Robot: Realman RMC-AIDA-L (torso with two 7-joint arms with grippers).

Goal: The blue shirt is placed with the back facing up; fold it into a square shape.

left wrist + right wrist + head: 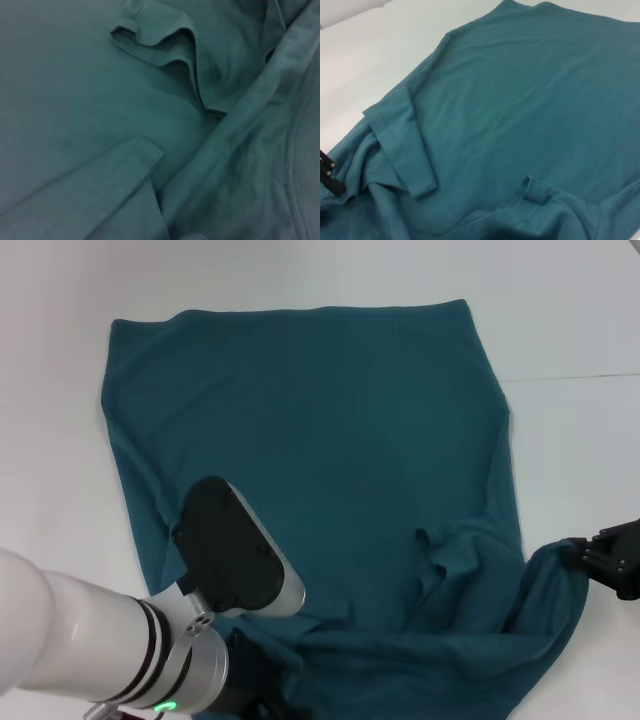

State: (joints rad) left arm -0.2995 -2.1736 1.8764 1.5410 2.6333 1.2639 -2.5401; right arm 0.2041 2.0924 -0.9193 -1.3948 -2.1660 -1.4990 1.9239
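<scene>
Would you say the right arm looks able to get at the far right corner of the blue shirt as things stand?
Probably yes: the right tool sits at the near right edge of the blue shirt, and only bare white table lies along that side up to the far right corner. Whether it reaches that far is unclear.

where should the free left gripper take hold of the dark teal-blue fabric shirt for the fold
Probably the near hem of the dark teal-blue fabric shirt, where it bunches on the white table by the left gripper. Come in from the robot's side: raised folds there offer an edge, while the far cloth lies flat. The right gripper is at the right corner.
</scene>
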